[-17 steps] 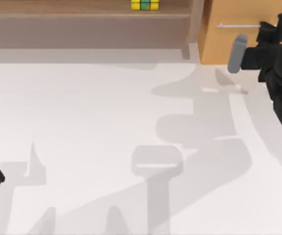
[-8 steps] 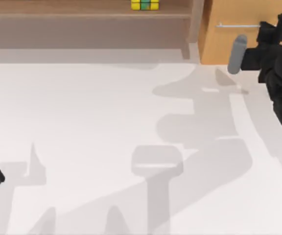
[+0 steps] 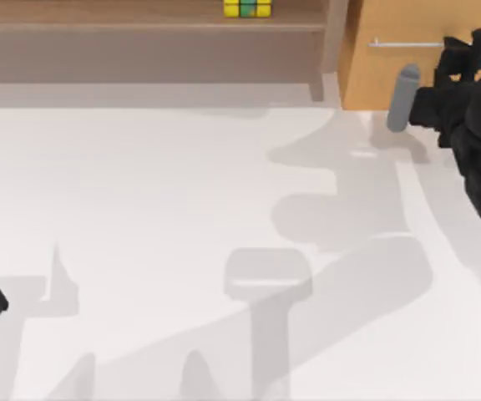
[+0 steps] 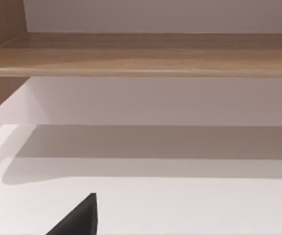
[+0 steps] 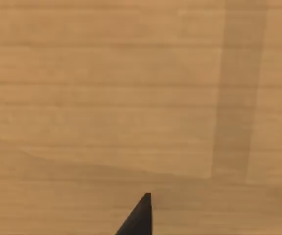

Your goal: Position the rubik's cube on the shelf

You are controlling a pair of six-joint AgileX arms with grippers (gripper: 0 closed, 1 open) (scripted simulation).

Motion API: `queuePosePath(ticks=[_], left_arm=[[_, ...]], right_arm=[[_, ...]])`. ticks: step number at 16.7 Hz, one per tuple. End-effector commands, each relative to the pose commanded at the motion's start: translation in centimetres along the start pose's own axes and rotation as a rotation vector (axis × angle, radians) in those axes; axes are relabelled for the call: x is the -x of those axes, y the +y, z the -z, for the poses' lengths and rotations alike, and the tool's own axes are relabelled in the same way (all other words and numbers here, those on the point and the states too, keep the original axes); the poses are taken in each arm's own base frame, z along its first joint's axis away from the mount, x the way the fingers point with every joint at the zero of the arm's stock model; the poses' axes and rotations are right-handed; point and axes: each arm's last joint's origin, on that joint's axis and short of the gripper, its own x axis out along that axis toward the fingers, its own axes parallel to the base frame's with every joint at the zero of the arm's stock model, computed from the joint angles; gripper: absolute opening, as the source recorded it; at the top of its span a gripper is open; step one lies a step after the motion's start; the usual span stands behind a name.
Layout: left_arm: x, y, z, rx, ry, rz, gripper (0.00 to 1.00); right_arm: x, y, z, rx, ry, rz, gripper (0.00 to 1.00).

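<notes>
Top centre: rubik's cube (image 3: 247,7) on shelf (image 3: 140,27); rigid, light, slick-faced; pinch opposite flat sides. Right gripper (image 3: 462,58), upper right: finger state unclear.

We see a white worktop (image 3: 157,209) crossed by pale grey shadows. At the far right stands an orange-tan drawer cabinet (image 3: 407,21), its metal bar handle (image 3: 403,43) running level across the front. Up close, its wood grain (image 5: 106,98) looks plain.
</notes>
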Motion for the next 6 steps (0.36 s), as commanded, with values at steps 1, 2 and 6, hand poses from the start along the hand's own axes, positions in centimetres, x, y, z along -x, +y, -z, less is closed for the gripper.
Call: queuePosePath(ticks=[1, 2, 6], left_arm=[[0.00, 0.00, 0.00, 0.000, 0.000, 0.000, 1.00], [0.00, 0.00, 0.00, 0.000, 0.000, 0.000, 1.00], [0.00, 0.00, 0.00, 0.000, 0.000, 0.000, 1.00]], right_arm=[[0.00, 0.00, 0.00, 0.000, 0.000, 0.000, 1.00], [0.00, 0.00, 0.00, 0.000, 0.000, 0.000, 1.00], [0.00, 0.00, 0.00, 0.000, 0.000, 0.000, 1.00]])
